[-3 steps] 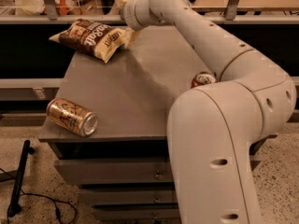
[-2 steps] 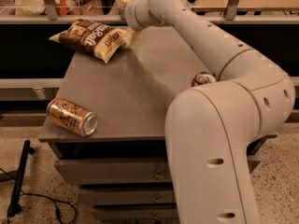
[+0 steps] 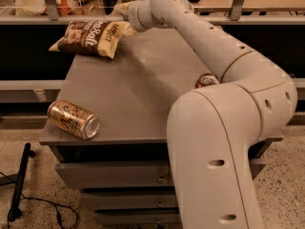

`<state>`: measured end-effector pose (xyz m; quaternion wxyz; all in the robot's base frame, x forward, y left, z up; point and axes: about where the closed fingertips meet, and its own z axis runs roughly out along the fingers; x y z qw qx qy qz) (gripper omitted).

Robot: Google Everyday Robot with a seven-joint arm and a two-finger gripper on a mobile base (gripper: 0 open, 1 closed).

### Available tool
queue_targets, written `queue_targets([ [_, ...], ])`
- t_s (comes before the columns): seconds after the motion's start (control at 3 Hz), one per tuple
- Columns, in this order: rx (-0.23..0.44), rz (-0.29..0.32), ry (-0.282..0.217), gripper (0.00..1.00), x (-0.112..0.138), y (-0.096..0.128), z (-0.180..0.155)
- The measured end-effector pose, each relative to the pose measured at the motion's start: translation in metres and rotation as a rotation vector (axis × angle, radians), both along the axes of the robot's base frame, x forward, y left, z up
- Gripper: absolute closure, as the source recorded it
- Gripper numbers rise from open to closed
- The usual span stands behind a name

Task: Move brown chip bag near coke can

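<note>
Floor, far left: a black stand and a thin cord lie on the speckled floor beside the drawer unit.
Gold can: lies on its side at the worktop's front-left corner, silver top turned toward the front edge.
Brown chip bag: rests flat at the back-left corner, its left tip reaching past the left edge.
Gripper: hangs at the back edge, just beside the bag's right end; it is partly open and closing.
Worktop: a grey slab over a stack of drawers.
Coke can: sits near the right edge, mostly hidden behind the arm, well apart from the bag.
Arm: white, bends from the front-right corner toward the back edge.
</note>
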<state>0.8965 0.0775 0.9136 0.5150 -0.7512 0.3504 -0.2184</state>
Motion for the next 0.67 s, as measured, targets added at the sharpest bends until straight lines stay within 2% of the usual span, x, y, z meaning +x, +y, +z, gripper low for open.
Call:
queue_targets([
  [0.67,-0.019,0.004,0.012,0.87,-0.0012,-0.0038,-0.0068],
])
